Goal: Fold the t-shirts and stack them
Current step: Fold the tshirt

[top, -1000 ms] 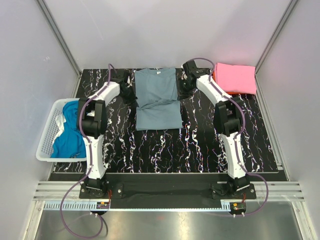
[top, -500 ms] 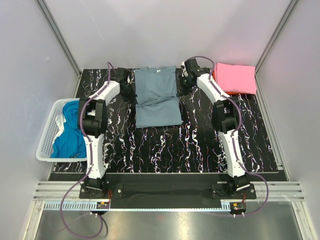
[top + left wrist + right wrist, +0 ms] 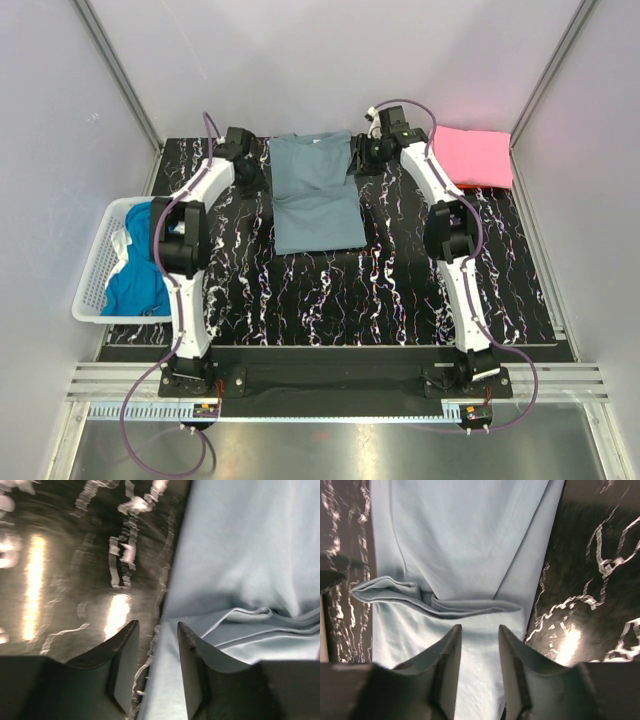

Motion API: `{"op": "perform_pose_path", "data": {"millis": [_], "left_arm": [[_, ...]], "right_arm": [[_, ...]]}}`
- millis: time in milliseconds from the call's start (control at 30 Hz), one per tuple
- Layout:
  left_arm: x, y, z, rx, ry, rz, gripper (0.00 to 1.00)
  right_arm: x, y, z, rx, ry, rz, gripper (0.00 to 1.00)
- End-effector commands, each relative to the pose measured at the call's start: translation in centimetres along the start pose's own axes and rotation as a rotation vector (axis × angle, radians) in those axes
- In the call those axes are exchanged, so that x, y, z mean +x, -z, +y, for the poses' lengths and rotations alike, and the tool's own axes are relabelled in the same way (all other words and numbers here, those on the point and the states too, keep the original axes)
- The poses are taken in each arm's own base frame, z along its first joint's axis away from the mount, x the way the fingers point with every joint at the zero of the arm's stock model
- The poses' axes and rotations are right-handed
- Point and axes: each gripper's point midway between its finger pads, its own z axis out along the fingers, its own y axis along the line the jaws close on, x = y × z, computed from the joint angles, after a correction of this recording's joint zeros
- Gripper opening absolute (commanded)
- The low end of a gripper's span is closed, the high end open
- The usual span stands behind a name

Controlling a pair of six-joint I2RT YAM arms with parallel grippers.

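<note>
A dusty grey-blue t-shirt [image 3: 315, 195] lies at the back middle of the table, sleeves folded in, with a bunched crease across its middle. My left gripper [image 3: 252, 170] is at its left edge near the collar end. In the left wrist view the gripper [image 3: 157, 647] is open, with the shirt's edge [image 3: 165, 680] between the fingers. My right gripper [image 3: 361, 160] is at the shirt's right edge. In the right wrist view it [image 3: 480, 650] is open low over the cloth [image 3: 470, 540], just behind the crease. A folded pink t-shirt [image 3: 472, 156] lies at the back right.
A white mesh basket [image 3: 93, 290] stands off the table's left edge and holds bright blue shirts [image 3: 140, 280]. The black marbled table [image 3: 400, 290] spans the front. Grey walls and metal rails close in the back and sides.
Both grippers have moved toward the back along the shirt's edges. The shirt's crease and its front hem have shifted a little toward the back.
</note>
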Motion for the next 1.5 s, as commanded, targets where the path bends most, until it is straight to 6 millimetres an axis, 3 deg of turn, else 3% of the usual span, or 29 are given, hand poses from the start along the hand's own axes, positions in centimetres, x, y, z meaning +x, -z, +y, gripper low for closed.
{"op": "perform_pose_path", "data": {"millis": [0,33,67,133,167,233,267,333,367,467,600,700,867,967,1167,1367,1467], "left_arm": [[-4.1,7.8,-0.4,-0.049,-0.023,-0.247,0.44],[-3.9,10.3,-1.8,0.001,-0.042,-0.281,0.49],[-2.2,9.9,-1.7,0.016,-0.058,-0.259,0.5],[1.5,10.3,-2.7,0.11,-0.098,-0.175,0.53],[2.9,10.2,-2.8,0.137,-0.102,-0.138,0.54],[6.4,10.1,-2.4,0.178,-0.112,-0.079,0.55],[7.6,10.1,-2.1,0.194,-0.116,-0.064,0.56],[10.6,9.9,-1.5,0.244,-0.113,0.0,0.57],[11.1,9.7,-1.7,0.269,-0.117,0.006,0.58],[14.0,8.2,-0.2,0.235,-0.138,0.125,0.61],[14.8,7.0,0.3,0.235,-0.14,0.146,0.61],[15.5,6.2,0.0,0.25,-0.137,0.188,0.61],[15.8,5.4,1.6,0.175,-0.146,0.195,0.6],[16.2,4.8,1.5,0.184,-0.159,0.217,0.59],[16.5,4.1,1.5,0.198,-0.184,0.229,0.54],[16.6,3.5,1.8,0.18,-0.182,0.24,0.49],[16.6,3.3,1.8,0.184,-0.183,0.243,0.36]], "right_arm": [[-3.4,3.5,0.5,-0.067,0.025,-0.069,0.45],[-4.4,5.5,0.7,-0.067,0.019,-0.1,0.46],[-2.8,5.3,-0.1,-0.056,-0.022,-0.056,0.49],[-1.8,7.3,1.3,-0.109,-0.029,-0.022,0.52],[0.4,7.0,0.9,-0.11,-0.051,0.041,0.59],[1.8,8.6,1.8,-0.128,-0.055,0.072,0.61],[4.5,8.0,0.8,-0.112,-0.084,0.134,0.61],[5.6,9.2,1.0,-0.109,-0.072,0.134,0.61],[7.6,8.9,0.3,-0.096,-0.084,0.177,0.62],[9.5,8.4,-0.3,-0.102,-0.082,0.22,0.62],[11.7,7.0,-1.2,-0.122,-0.11,0.304,0.61],[12.6,7.2,-0.5,-0.165,-0.121,0.304,0.62],[16.1,6.8,-2.2,-0.114,-0.153,0.373,0.6],[17.2,6.3,-1.9,-0.144,-0.158,0.377,0.58],[18.4,5.5,-1.8,-0.174,-0.171,0.391,0.52],[18.1,5.5,-1.1,-0.209,-0.162,0.373,0.5],[18.2,5.3,-1.4,-0.198,-0.165,0.378,0.43]]}}
